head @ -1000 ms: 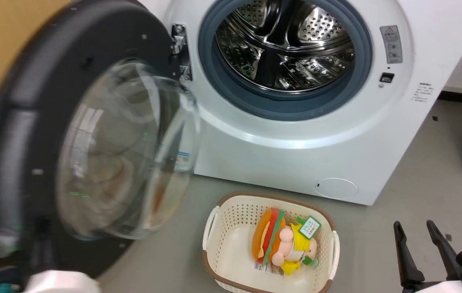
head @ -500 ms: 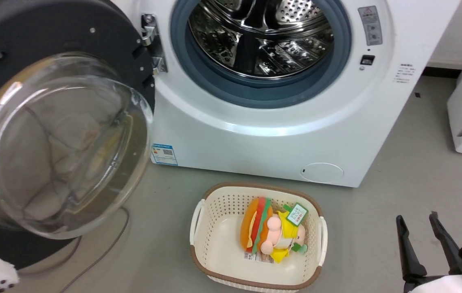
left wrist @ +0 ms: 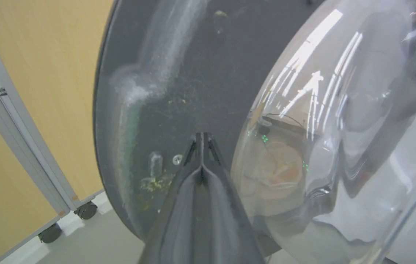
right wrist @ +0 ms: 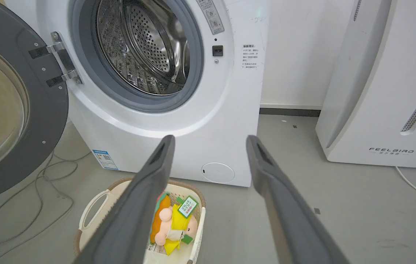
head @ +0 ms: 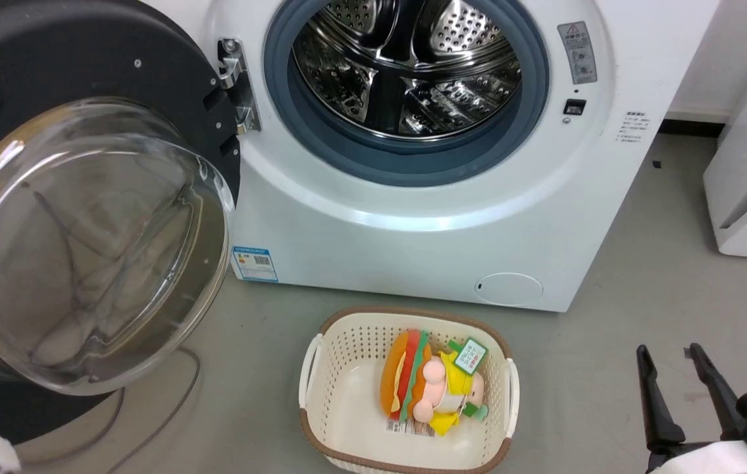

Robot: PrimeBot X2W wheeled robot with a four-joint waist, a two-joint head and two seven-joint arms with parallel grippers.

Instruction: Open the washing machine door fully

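The door (head: 83, 59) stands wide open at the left. The left gripper (left wrist: 201, 136), jaws pressed together, points at its dark rim. The right gripper (head: 667, 350) is spread, empty.

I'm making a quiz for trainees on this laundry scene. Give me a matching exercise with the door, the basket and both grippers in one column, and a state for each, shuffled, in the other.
Column 1
1. door
2. basket
3. left gripper
4. right gripper

Column 2
A. jaws apart, nothing between them
B. jaws together
C. swung wide
D. holds a toy

Pairs: 1-C, 2-D, 3-B, 4-A
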